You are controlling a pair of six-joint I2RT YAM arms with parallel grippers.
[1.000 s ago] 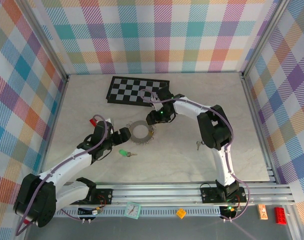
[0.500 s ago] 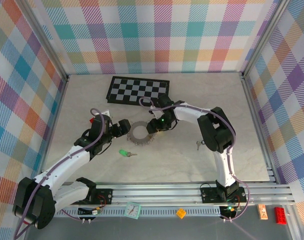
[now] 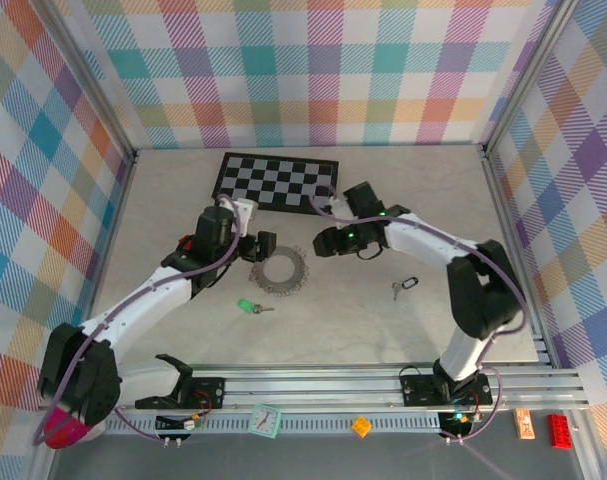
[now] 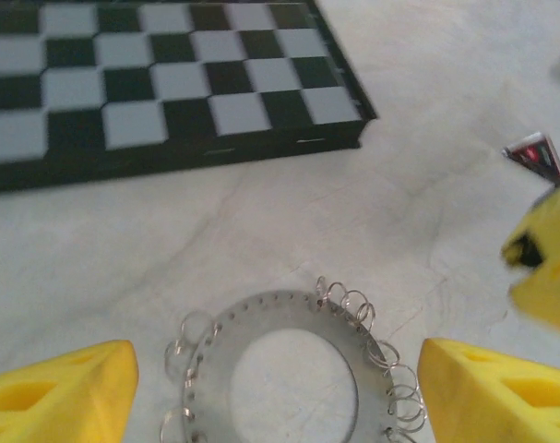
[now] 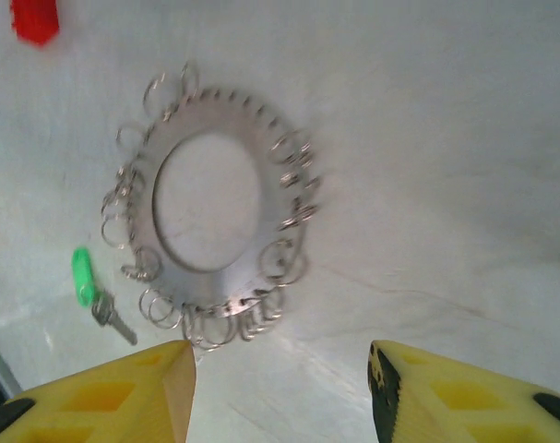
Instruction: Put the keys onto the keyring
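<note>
The keyring (image 3: 280, 270), a flat grey ring fringed with wire loops, lies on the table's middle. My left gripper (image 3: 261, 247) hovers at its far-left rim, open; in the left wrist view the keyring (image 4: 261, 312) sits between the yellow fingers (image 4: 67, 392) without touching them. My right gripper (image 3: 326, 240) is open just right of the ring, with nothing in it. In the right wrist view the keyring (image 5: 220, 281) lies ahead of the fingertips (image 5: 104, 397). A green-headed key (image 3: 247, 306) rests near the ring's front-left. A second key (image 3: 403, 287) lies apart to the right.
The black-and-white checkerboard (image 3: 278, 180) lies flat behind both grippers, close to the left one. A small red brick (image 5: 35, 18) sits left of the ring. Patterned walls enclose the table on three sides.
My left gripper has swung from the ring's near-left round to its far-left rim and narrowed slightly. My right gripper has drawn back to the right, off the ring. The ring and keys stayed put.
</note>
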